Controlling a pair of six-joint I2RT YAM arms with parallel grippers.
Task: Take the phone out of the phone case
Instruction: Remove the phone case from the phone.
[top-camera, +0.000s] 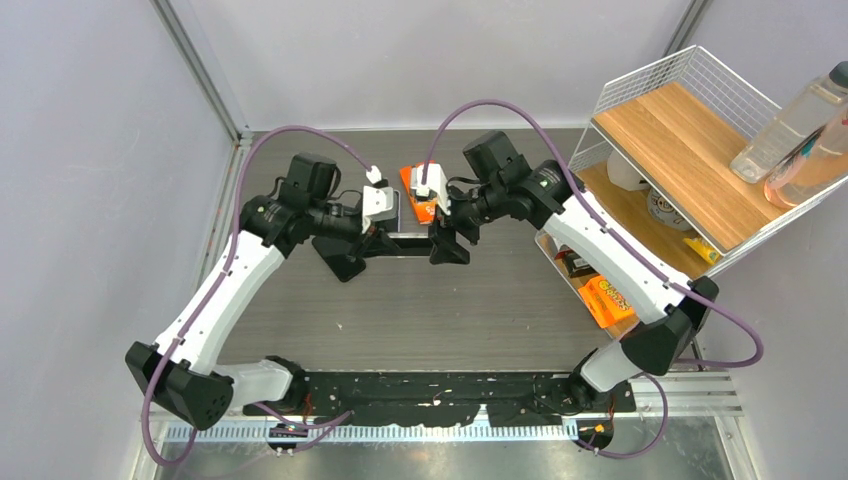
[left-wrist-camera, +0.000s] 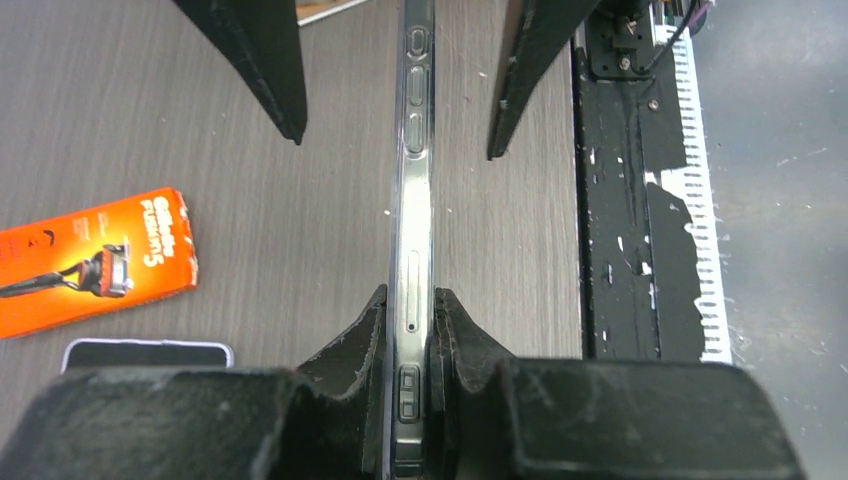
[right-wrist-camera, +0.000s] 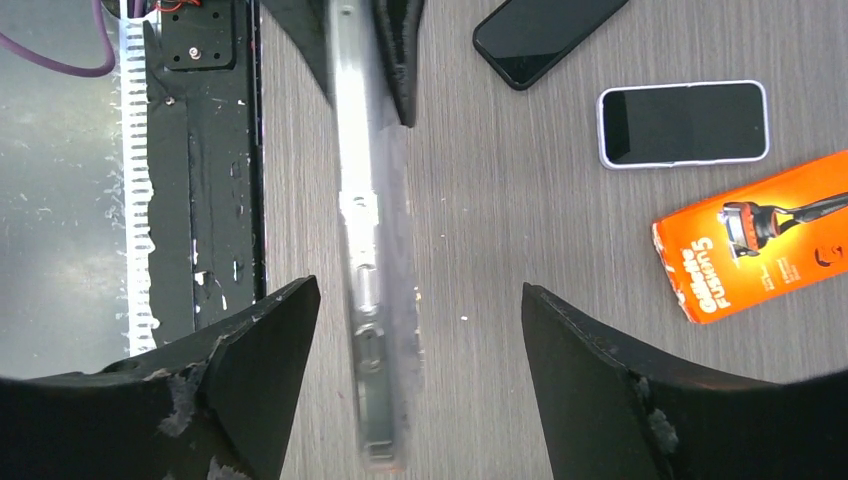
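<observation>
The slim silver phone in its clear case (left-wrist-camera: 415, 200) spans lengthwise between both arms: the left gripper (left-wrist-camera: 412, 325) clamps one end; the right gripper (right-wrist-camera: 418, 292), wide open, straddles the other.

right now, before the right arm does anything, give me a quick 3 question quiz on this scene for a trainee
1. True or false: the right gripper is shut on the cased phone.
2. Which gripper clamps the cased phone? A) the left gripper B) the right gripper C) neither
3. In the right wrist view, how many other phones lie flat on the table near the orange razor box?

Key
1. False: its fingers are spread wide on either side of the phone, not touching it.
2. A
3. Two: a white-edged phone and a black phone.
</observation>
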